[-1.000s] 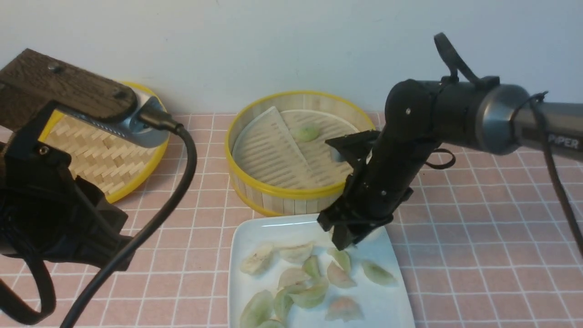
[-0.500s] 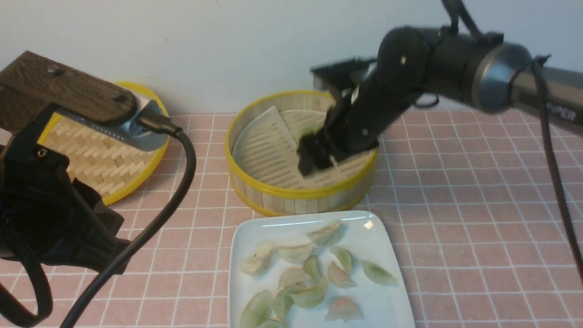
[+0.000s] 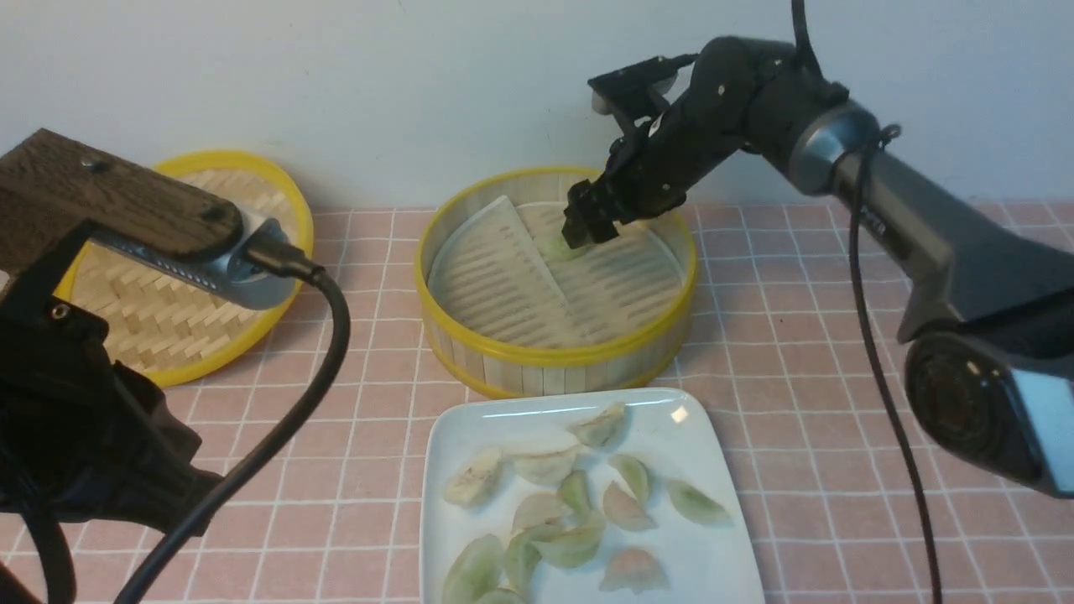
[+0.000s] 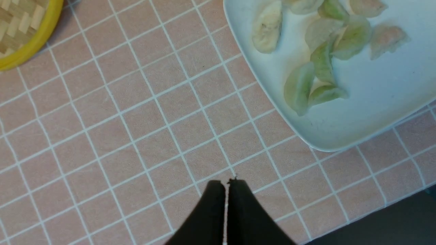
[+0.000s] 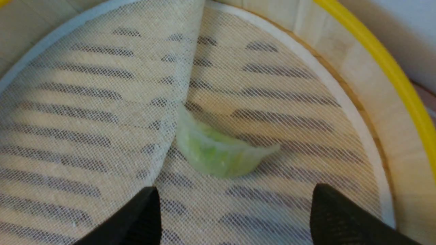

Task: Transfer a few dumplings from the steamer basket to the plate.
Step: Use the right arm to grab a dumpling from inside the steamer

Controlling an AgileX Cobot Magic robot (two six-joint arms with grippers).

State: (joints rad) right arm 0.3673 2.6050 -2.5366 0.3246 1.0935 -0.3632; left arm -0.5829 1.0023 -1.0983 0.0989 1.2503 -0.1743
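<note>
The steamer basket stands mid-table with one pale green dumpling on its liner near the far side. In the right wrist view that dumpling lies just ahead of my open right gripper, apart from both fingertips. From the front my right gripper hangs over the dumpling inside the basket. The white plate in front of the basket holds several dumplings. My left gripper is shut on nothing, above the tablecloth beside the plate.
The woven yellow-rimmed lid lies at the back left, partly behind my left arm. A fold of the liner stands up right beside the dumpling in the basket. A wall runs behind the table.
My right gripper left the plate, where one more dumpling now lies near the far rim, swung back over the basket and opened above the green dumpling. The left arm shifted slightly.
</note>
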